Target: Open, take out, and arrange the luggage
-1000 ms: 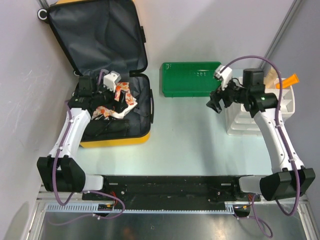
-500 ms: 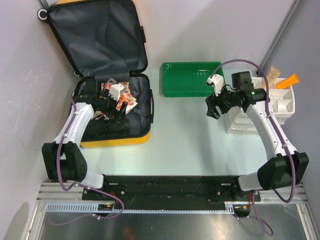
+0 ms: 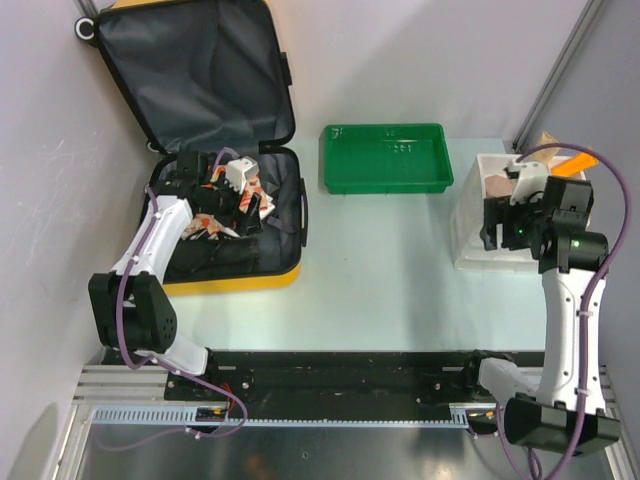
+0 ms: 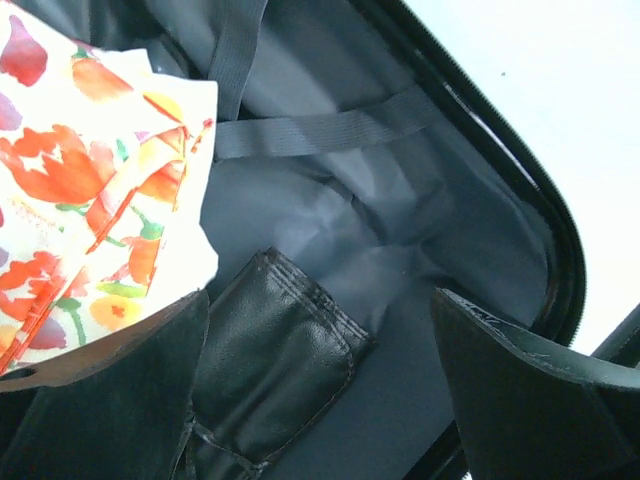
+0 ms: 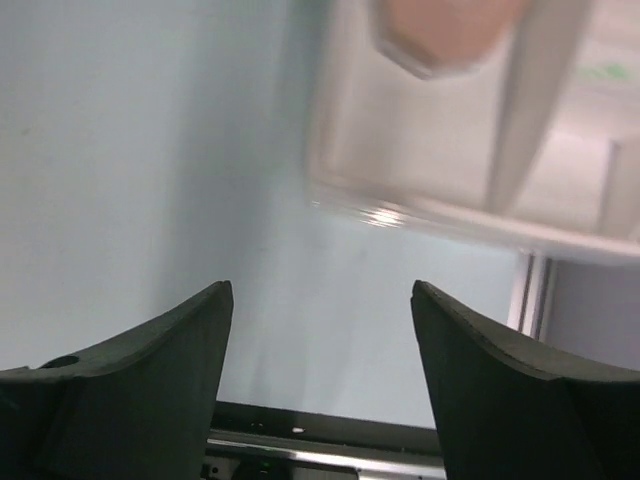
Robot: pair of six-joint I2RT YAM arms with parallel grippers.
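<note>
The luggage [image 3: 190, 70] is a yellow suitcase lying open at the far left, its grey-lined lid leaning on the back wall. My left gripper [image 3: 243, 205] hangs inside the lower half, open and holding nothing. In the left wrist view the left gripper [image 4: 320, 300] spans a black leather pouch [image 4: 280, 350] on the grey lining, with a floral cloth [image 4: 90, 180] just to its left. My right gripper [image 3: 490, 225] stands open and empty over the table at the near left edge of the white organizer [image 3: 468, 252]. Between the right gripper's [image 5: 320, 290] fingers only bare table shows.
A green tray [image 3: 385, 187] sits at the back centre. The organizer [image 5: 420, 210] holds a pinkish item [image 5: 440, 30] and an orange item [image 3: 577, 160]. Grey straps [image 4: 320, 130] cross the suitcase lining. The black base rail [image 3: 340, 370] runs along the near edge.
My right arm has swung right, from beside the green tray to the organizer's near left edge. My left gripper has shifted slightly inside the suitcase.
</note>
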